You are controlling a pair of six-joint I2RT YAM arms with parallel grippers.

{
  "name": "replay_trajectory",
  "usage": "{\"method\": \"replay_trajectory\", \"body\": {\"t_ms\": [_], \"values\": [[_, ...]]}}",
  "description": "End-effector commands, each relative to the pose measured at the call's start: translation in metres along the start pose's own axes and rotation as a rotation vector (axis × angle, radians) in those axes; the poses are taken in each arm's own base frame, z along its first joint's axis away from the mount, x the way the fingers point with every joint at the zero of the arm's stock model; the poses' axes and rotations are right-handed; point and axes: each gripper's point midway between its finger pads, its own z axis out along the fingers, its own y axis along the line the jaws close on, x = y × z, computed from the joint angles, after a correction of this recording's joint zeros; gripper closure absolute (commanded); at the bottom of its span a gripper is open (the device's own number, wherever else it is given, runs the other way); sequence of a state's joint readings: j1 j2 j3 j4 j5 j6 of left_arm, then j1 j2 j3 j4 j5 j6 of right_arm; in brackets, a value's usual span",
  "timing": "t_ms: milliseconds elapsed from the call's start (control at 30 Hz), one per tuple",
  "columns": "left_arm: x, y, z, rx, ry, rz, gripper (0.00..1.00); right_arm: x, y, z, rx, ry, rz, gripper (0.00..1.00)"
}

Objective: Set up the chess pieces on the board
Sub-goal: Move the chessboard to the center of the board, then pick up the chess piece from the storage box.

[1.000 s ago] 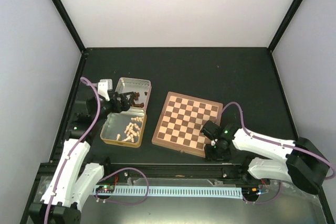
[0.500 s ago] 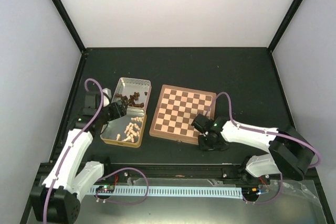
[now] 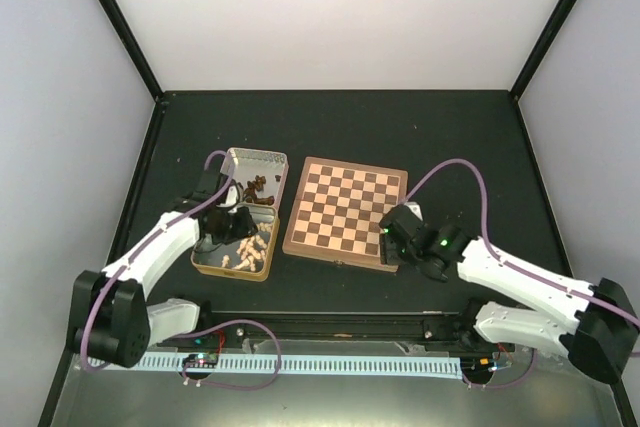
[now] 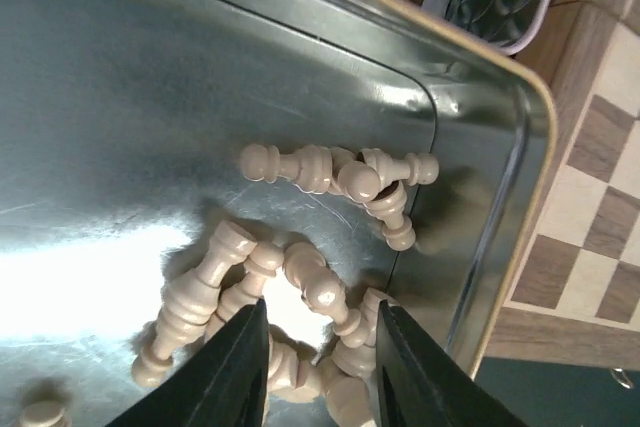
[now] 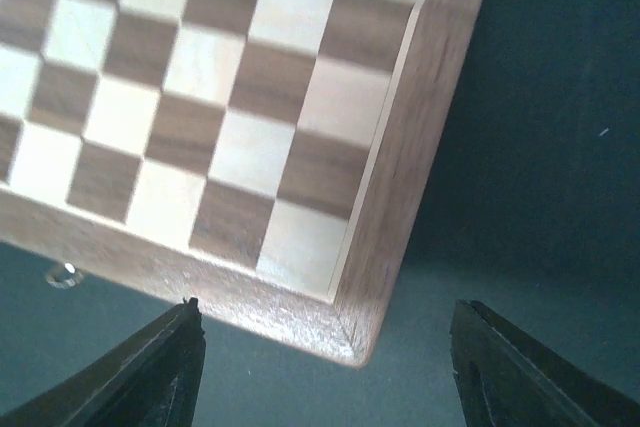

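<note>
The board (image 3: 345, 213) lies flat at mid-table with no pieces on it. Cream chess pieces (image 3: 250, 245) lie loose in the nearer tin half (image 3: 210, 260), and dark ones (image 3: 255, 189) lie in the farther tin half (image 3: 262, 159). My left gripper (image 3: 226, 225) reaches down into the nearer tin. In the left wrist view its fingers (image 4: 240, 372) straddle a heap of cream pieces (image 4: 325, 292), with no clear gap on either side. My right gripper (image 3: 393, 244) hangs open at the board's near right corner (image 5: 355, 342), holding nothing.
The tin's gold-edged wall (image 4: 500, 237) stands between the cream heap and the board's left border (image 4: 560, 322). A small metal bit (image 5: 64, 274) is fixed to the board's near edge. Grey side walls enclose the table.
The board has slid left and squared up. My right gripper has moved to its near right corner and opened. My left gripper has gone from the dark-piece tin into the cream tin, its jaws narrowing.
</note>
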State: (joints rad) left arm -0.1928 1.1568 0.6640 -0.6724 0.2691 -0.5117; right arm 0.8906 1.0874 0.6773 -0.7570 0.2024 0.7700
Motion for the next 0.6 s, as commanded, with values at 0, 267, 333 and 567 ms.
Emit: {"method": "replay_trajectory", "body": {"t_ms": [0,267,333,567], "values": [[-0.007,-0.011,0.010,-0.007,0.011,0.034,0.72,-0.038,-0.016,-0.027,0.070,-0.194,0.077,0.32],[0.001,-0.006,0.035,-0.066,0.077,0.066,0.73,-0.050,-0.009,-0.029,0.049,-0.230,0.110,0.35],[-0.002,-0.009,0.037,-0.059,0.072,0.073,0.74,-0.050,-0.008,-0.029,0.052,-0.226,0.106,0.36],[-0.007,-0.009,0.042,-0.082,0.076,0.089,0.87,-0.055,-0.009,-0.032,0.056,-0.250,0.107,0.37]]}}
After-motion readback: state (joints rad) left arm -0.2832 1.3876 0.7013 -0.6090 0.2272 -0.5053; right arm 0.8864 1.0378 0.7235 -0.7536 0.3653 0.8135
